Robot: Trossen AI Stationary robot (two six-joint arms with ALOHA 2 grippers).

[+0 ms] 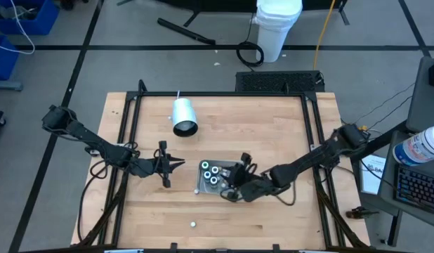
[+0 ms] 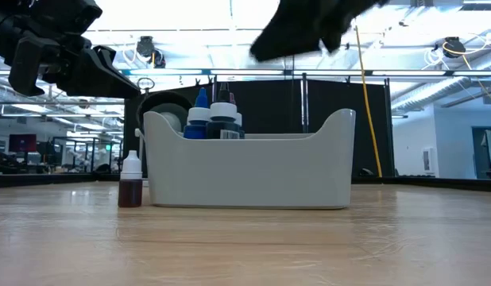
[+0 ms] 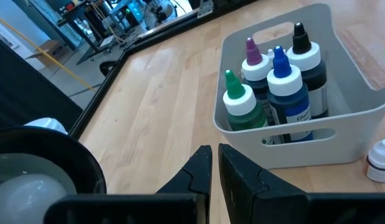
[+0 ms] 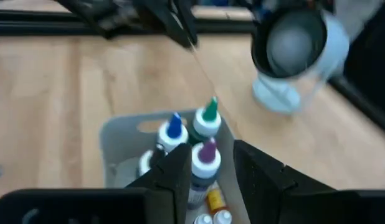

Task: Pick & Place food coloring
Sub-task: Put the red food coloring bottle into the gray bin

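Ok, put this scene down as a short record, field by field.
bin: grey bin, mid-table
bottles in bin: green-topped bottle, purple-topped bottle, blue-topped bottle, black-topped bottle, all upright
loose bottle: small white-capped bottle, standing beside the bin
lamp: white lamp, standing, apart from the bin
left gripper: shut, empty, beside the bin
right gripper: open, over the bin, clear of the bottles
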